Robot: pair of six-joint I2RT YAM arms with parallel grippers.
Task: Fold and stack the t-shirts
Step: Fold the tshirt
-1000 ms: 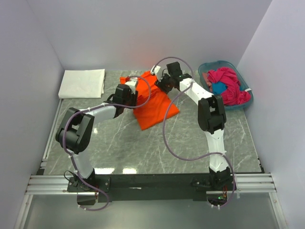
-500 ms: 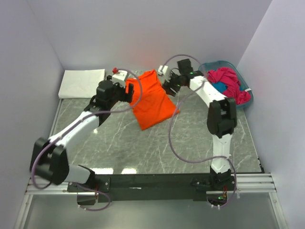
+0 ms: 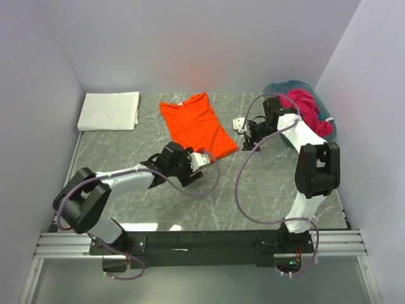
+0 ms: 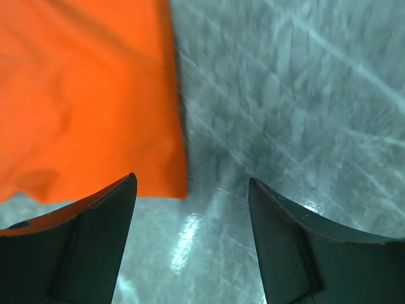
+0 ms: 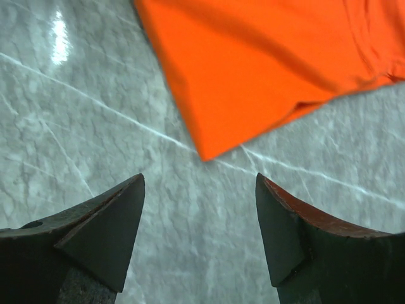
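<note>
Orange t-shirt [image 3: 193, 123], one, lies spread flat on the table [image 3: 253, 183]. One folded white t-shirt [image 3: 109, 111] sits well left of it. A heap of magenta, blue and red t-shirts [image 3: 308, 111] fills the teal basket [image 3: 273, 87] to its right. The left hand [image 4: 190, 190] and right hand [image 5: 199, 183], fingers apart and empty, hover beside its near hem.

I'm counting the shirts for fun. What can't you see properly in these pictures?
Top view: the right arm and the magenta shirt cover much of the teal basket, so anything underneath is hidden.
Top view: the white folded cloth is too small to tell one shirt from several.
Left wrist view: the orange shirt is cut off by the top and left edges, and the left tool covers part of its lower edge.
</note>
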